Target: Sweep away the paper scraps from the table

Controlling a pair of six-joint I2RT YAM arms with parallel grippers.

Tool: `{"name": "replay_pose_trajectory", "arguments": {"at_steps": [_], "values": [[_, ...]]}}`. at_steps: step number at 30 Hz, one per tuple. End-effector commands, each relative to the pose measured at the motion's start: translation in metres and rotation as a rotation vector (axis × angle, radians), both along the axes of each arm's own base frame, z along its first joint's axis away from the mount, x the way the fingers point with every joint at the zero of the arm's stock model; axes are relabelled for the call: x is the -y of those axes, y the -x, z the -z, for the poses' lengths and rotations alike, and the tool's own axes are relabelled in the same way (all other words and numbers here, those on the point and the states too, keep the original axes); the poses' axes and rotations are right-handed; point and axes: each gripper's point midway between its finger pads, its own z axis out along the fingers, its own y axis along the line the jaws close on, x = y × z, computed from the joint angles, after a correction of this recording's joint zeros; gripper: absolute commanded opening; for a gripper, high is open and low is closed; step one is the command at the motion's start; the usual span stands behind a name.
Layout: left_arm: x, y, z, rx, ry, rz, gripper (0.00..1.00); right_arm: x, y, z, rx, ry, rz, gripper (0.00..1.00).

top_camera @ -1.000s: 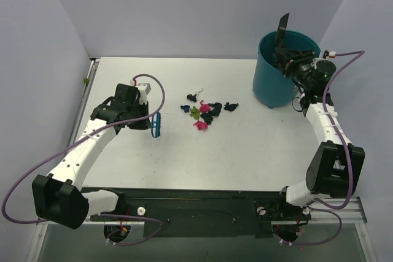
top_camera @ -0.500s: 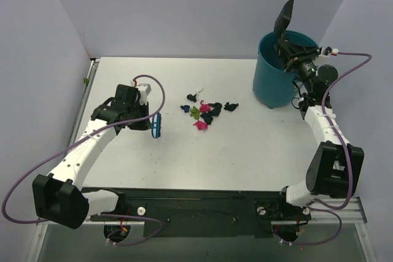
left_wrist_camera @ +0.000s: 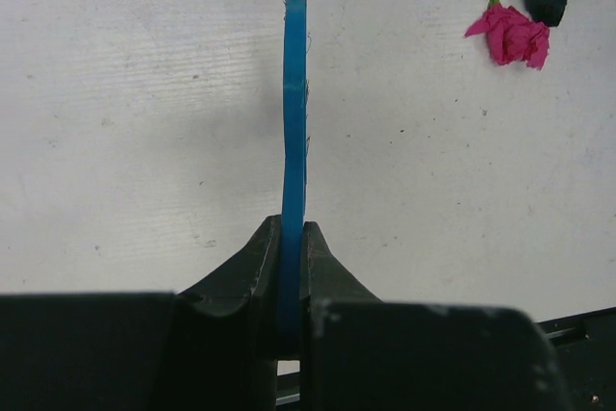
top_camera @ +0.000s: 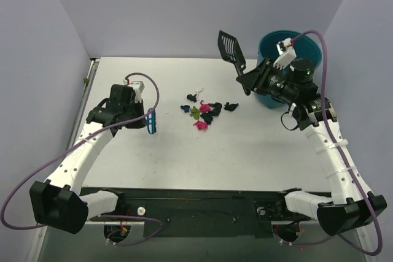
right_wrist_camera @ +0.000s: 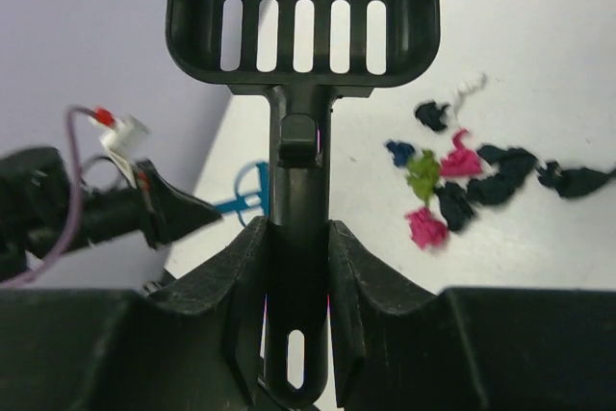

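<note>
A blue brush [left_wrist_camera: 294,122] is clamped edge-on between the left fingers [left_wrist_camera: 248,271]. To its right, the paper scraps [top_camera: 206,111] are clustered mid-surface [top_camera: 245,151]. Farther back, a black slotted scoop [right_wrist_camera: 303,36] is gripped by the right fingers [right_wrist_camera: 236,281], raised beside the teal bin [top_camera: 267,44].

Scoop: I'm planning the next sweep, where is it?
In the top view the scoop is held raised in the right gripper, left of the teal bin, beyond the paper scraps.
</note>
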Motion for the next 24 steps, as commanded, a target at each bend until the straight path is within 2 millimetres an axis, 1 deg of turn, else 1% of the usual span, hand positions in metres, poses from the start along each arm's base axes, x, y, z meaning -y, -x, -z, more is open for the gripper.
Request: {"name": "replay_pose_trajectory", "arguments": {"at_steps": [1, 2, 3, 4, 5, 6, 7, 8, 9, 10, 11, 12, 13, 14, 15, 16, 17, 18, 19, 20, 21, 22, 23, 24], "values": [[-0.005, -0.016, -0.026, 0.11, 0.042, -0.093, 0.0, -0.002, 0.029, 0.065, -0.048, 0.325, -0.064, 0.0], [-0.012, -0.018, -0.026, 0.117, 0.018, -0.131, 0.0, -0.001, 0.034, 0.075, -0.051, 0.387, -0.068, 0.0], [-0.015, -0.019, -0.028, 0.118, 0.021, -0.163, 0.0, -0.01, 0.044, 0.088, -0.069, 0.433, -0.105, 0.0], [-0.024, -0.021, -0.028, 0.122, -0.001, -0.208, 0.0, -0.006, 0.044, 0.094, -0.062, 0.487, -0.088, 0.0], [-0.03, -0.023, -0.03, 0.127, 0.004, -0.267, 0.0, -0.01, 0.051, 0.104, -0.067, 0.526, -0.102, 0.0], [-0.045, -0.02, -0.03, 0.125, -0.039, -0.343, 0.0, -0.004, 0.048, 0.109, -0.064, 0.565, -0.068, 0.0], [-0.052, -0.016, -0.035, 0.12, -0.038, -0.418, 0.0, -0.004, 0.051, 0.118, -0.075, 0.586, -0.066, 0.0], [-0.059, -0.016, -0.039, 0.136, -0.049, -0.447, 0.0, -0.005, 0.052, 0.123, -0.085, 0.585, -0.064, 0.0], [-0.053, -0.018, -0.042, 0.154, -0.029, -0.408, 0.0, -0.006, 0.053, 0.131, -0.091, 0.585, -0.063, 0.0], [-0.047, -0.019, -0.043, 0.159, -0.004, -0.381, 0.0, -0.007, 0.054, 0.136, -0.097, 0.576, -0.059, 0.0], [-0.034, -0.018, -0.045, 0.159, 0.054, -0.33, 0.0, -0.006, 0.052, 0.146, -0.098, 0.577, -0.047, 0.0], [-0.026, -0.02, -0.045, 0.158, 0.088, -0.3, 0.0, -0.006, 0.053, 0.148, -0.096, 0.565, -0.035, 0.0], [-0.009, -0.023, -0.049, 0.163, 0.163, -0.237, 0.0, -0.003, 0.05, 0.157, -0.093, 0.57, -0.004, 0.0], [0.006, -0.022, -0.051, 0.153, 0.221, -0.186, 0.0, 0.0, 0.049, 0.158, -0.085, 0.564, 0.023, 0.0], [0.023, -0.024, -0.053, 0.136, 0.306, -0.147, 0.0, 0.009, 0.045, 0.164, -0.081, 0.579, 0.079, 0.0], [0.031, -0.024, -0.055, 0.13, 0.342, -0.128, 0.0, 0.016, 0.044, 0.164, -0.08, 0.578, 0.121, 0.0], [0.047, -0.028, -0.06, 0.119, 0.425, -0.092, 0.0, 0.031, 0.04, 0.168, -0.083, 0.612, 0.205, 0.0], [0.059, -0.027, -0.061, 0.096, 0.473, -0.081, 0.0, 0.039, 0.041, 0.169, -0.092, 0.609, 0.254, 0.0], [0.071, -0.034, -0.064, 0.101, 0.514, -0.053, 0.0, 0.053, 0.039, 0.17, -0.097, 0.639, 0.329, 0.0], [0.085, -0.034, -0.068, 0.09, 0.544, -0.033, 0.0, 0.059, 0.041, 0.169, -0.093, 0.634, 0.355, 0.0], [0.096, -0.04, -0.068, 0.091, 0.555, -0.014, 0.0, 0.063, 0.041, 0.168, -0.086, 0.635, 0.38, 0.0], [0.114, -0.039, -0.075, 0.09, 0.569, 0.026, 0.0, 0.066, 0.044, 0.168, -0.081, 0.628, 0.392, 0.0], [0.124, -0.047, -0.07, 0.083, 0.564, 0.033, 0.0, 0.068, 0.044, 0.167, -0.069, 0.621, 0.405, 0.0], [0.143, -0.045, -0.082, 0.095, 0.581, 0.075, 0.0, 0.07, 0.047, 0.165, -0.058, 0.607, 0.417, 0.0]]}}
